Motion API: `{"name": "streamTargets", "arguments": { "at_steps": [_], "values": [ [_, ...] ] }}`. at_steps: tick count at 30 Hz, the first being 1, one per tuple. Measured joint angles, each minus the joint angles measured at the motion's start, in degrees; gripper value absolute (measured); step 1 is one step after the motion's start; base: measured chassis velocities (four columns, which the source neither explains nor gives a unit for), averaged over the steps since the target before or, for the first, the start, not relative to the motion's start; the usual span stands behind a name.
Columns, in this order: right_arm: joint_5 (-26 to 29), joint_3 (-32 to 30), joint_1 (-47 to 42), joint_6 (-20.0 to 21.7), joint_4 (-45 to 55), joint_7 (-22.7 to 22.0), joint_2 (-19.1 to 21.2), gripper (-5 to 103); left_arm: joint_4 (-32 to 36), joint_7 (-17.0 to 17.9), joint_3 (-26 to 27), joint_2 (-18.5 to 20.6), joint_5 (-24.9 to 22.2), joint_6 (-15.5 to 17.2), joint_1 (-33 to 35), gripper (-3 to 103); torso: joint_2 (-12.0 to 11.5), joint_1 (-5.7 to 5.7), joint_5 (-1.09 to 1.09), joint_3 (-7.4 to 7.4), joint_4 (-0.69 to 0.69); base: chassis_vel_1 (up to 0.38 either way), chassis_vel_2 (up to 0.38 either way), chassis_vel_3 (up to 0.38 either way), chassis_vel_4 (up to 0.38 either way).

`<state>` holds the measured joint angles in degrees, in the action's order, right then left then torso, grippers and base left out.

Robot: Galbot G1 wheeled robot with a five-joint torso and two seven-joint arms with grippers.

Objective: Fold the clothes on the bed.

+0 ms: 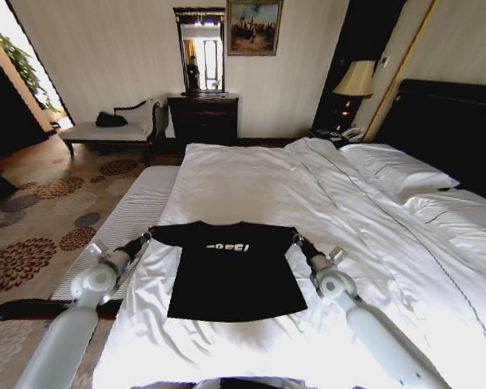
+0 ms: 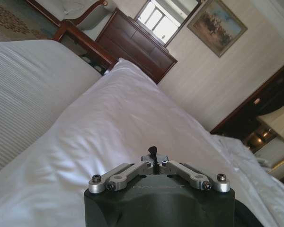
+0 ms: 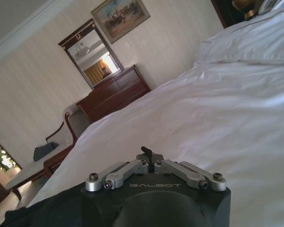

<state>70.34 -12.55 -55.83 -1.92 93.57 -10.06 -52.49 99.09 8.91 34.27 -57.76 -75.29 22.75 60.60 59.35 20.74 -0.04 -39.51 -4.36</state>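
The left gripper (image 1: 145,237) is clenched on the black T-shirt (image 1: 231,271) at its left sleeve, and the right gripper (image 1: 296,238) is pinched shut on the right sleeve. One T-shirt is held up by its sleeves, its upper part lifted off the white duvet near the foot of the bed (image 1: 364,227), with two white pillows (image 1: 401,172) by the headboard.

One black T-shirt (image 1: 227,271), one bed (image 1: 324,211), two pillows (image 1: 401,172), two grippers (image 1: 143,239).
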Motion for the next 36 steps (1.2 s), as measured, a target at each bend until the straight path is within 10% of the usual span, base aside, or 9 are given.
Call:
{"name": "streamTargets", "arguments": {
  "at_steps": [23,36],
  "values": [
    [-6.87,-2.35,-17.32,-4.94,8.66,0.85,-1.15,0,12.41,1.82,3.77,-1.54,9.18,6.74,18.93,0,0.02,-0.03,0.00,0.02,0.04,0.000,0.000,0.000,0.000],
    [-6.90,-4.88,-26.00,-3.63,14.35,-2.37,0.17,0,17.72,2.91,7.43,0.34,5.02,11.95,23.50,0,0.02,-0.03,0.00,0.02,0.03,0.000,0.000,0.000,0.000]
  ]
}}
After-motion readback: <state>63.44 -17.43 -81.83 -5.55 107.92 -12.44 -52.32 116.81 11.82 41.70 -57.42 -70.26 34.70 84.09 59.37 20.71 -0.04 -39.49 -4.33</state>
